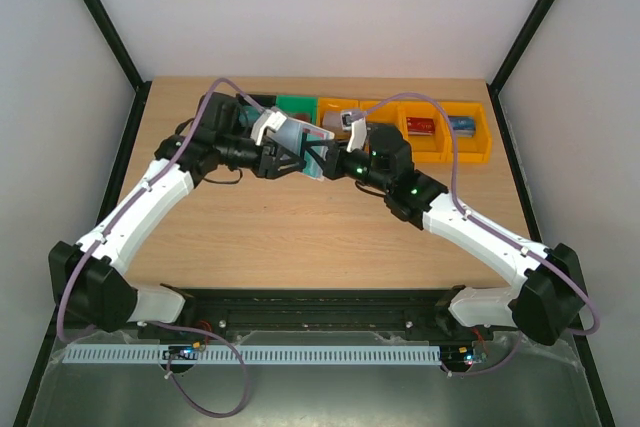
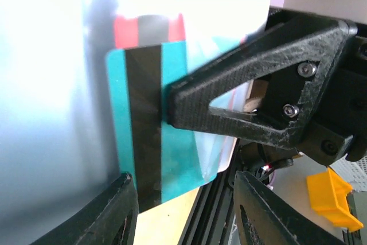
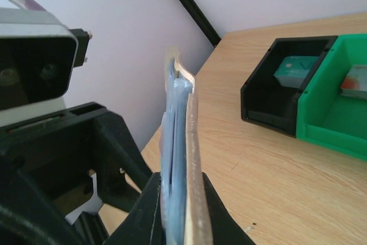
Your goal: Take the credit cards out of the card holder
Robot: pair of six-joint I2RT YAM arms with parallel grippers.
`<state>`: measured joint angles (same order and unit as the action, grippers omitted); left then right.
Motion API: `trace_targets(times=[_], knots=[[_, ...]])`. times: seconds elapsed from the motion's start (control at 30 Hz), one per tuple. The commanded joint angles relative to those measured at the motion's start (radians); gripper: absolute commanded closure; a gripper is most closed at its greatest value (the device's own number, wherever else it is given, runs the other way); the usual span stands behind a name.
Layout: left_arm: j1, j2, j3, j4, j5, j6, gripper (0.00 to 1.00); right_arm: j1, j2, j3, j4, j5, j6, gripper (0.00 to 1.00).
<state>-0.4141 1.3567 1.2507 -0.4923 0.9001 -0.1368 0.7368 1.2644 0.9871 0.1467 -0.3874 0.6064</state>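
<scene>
Open in front of teal card: left fingers [image 2: 112,213]; right fingers [image 3: 142,216] pinch holder [image 3: 179,142].

Glossy plastic card holder [image 2: 51,84], wood-grain table [image 1: 300,237]

Pale card holder [image 2: 51,84] upright; teal card [image 2: 183,164] seemingly half out.

We note: card holder [image 1: 296,133] up off bench [image 1: 300,237], mid-far, pinched in right gripper [image 3: 182,216] on its right. Left gripper [image 2: 183,190] on its left, fingers [image 2: 123,210] part open near card [image 2: 143,124] poking from holder. Behind, row of bins [image 1: 470,152] along far edge, cards [image 1: 420,127] in several.
</scene>
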Motion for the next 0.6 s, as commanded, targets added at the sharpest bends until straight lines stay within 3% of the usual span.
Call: trace_targets(times=[0.0,0.3,0.43,0.57], knots=[[0.029,-0.024,-0.028,0.041,-0.003,-0.023,0.52,0.01,-0.028,-0.005,0.165,-0.166,0.023,0.98],[0.047,-0.041,-0.042,0.045,0.025,-0.023,0.53,0.008,-0.032,-0.018,0.246,-0.227,0.053,0.99],[0.006,-0.025,-0.027,0.05,0.043,-0.02,0.61,0.009,-0.001,-0.021,0.301,-0.215,0.105,0.98],[-0.009,-0.002,-0.016,0.079,0.165,-0.063,0.64,0.009,0.031,-0.031,0.377,-0.211,0.147,0.98]])
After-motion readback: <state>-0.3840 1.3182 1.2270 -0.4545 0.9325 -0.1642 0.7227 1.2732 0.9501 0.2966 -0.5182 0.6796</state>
